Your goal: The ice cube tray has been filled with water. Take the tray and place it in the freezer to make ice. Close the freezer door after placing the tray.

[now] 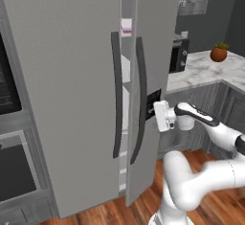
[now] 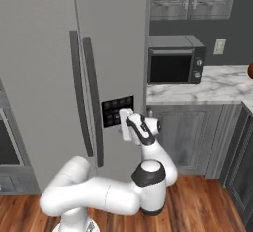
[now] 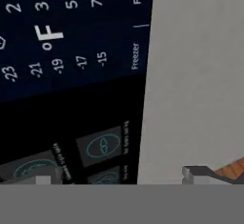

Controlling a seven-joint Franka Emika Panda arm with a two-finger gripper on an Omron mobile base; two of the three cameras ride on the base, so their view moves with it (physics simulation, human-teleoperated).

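Note:
The freezer (image 1: 72, 99) (image 2: 44, 68) is a tall light-grey two-door refrigerator with two long dark curved handles. The plain fridge door (image 1: 67, 123) is on the left. The right door with the black dispenser panel (image 1: 152, 103) (image 2: 111, 110) (image 3: 71, 99) stands slightly ajar. The gap between the doors shows white shelves. On an upper shelf lies a pale pinkish-white thing that looks like the ice cube tray (image 1: 127, 28). My gripper (image 1: 154, 111) (image 2: 122, 121) (image 3: 119, 178) is right up against the dispenser panel, open, with nothing between its fingers.
A dark wall oven (image 1: 9, 90) stands left of the refrigerator. To the right, a marble counter (image 2: 207, 85) carries a black microwave (image 2: 175, 58) and a potted plant (image 1: 219, 52). Grey cabinets (image 2: 197, 127) sit below, and the floor (image 2: 207, 201) is wood.

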